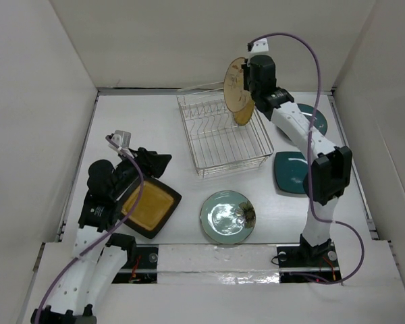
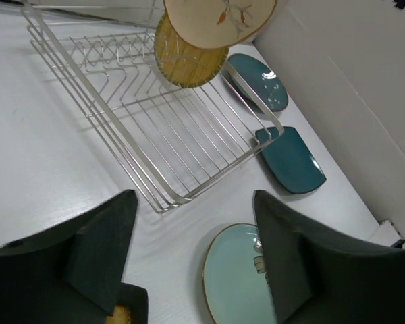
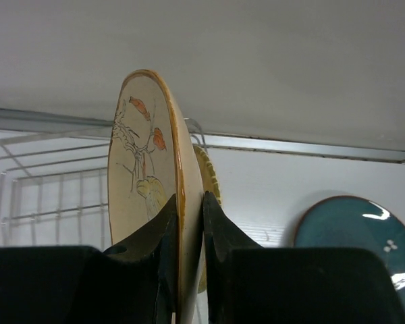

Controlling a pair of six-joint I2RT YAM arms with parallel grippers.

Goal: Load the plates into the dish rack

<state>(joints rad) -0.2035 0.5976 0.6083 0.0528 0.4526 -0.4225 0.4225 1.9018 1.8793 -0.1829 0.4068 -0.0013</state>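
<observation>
My right gripper [image 1: 248, 86] is shut on the rim of a round cream plate [image 1: 235, 82] and holds it upright above the back right of the dish rack [image 1: 216, 152]. In the right wrist view its fingers [image 3: 163, 223] pinch the plate [image 3: 143, 169]. A second tan plate [image 1: 246, 112] stands on edge in the rack just behind it. My left gripper [image 1: 147, 164] is open and empty over the far edge of the square mustard plate [image 1: 148, 206]. The pale green plate [image 1: 228, 217] lies flat in front of the rack.
A square teal plate [image 1: 291, 172] and a round teal plate [image 1: 315, 119] lie flat to the right of the rack, by the right arm. White walls close in the table on the left, back and right.
</observation>
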